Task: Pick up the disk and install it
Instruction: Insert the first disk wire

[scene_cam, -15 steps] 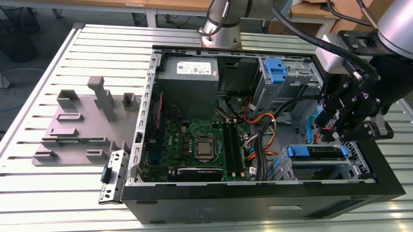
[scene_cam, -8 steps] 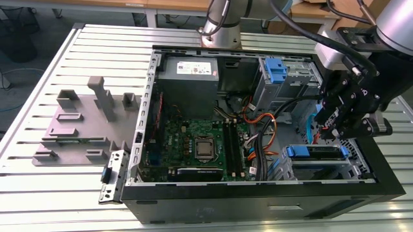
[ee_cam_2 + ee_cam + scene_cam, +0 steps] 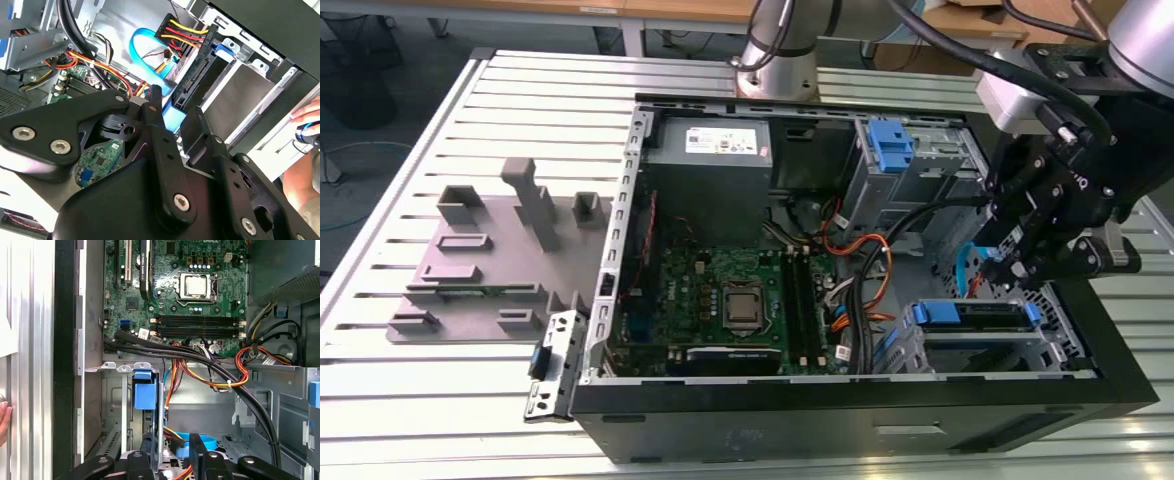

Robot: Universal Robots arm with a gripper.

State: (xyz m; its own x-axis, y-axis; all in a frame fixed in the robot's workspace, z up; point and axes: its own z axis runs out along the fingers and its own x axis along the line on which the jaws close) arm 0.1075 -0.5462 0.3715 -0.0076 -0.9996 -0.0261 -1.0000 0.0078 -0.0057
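The black jaws are spread and grip nothing. In both wrist views they hang just above the flat silver-grey hard drive with blue plastic rails. This disk stands on edge in the lower metal drive bay of the open black computer case. A light-blue flat cable loops nearby. The green motherboard lies further in. The case rests on a slatted aluminium table.
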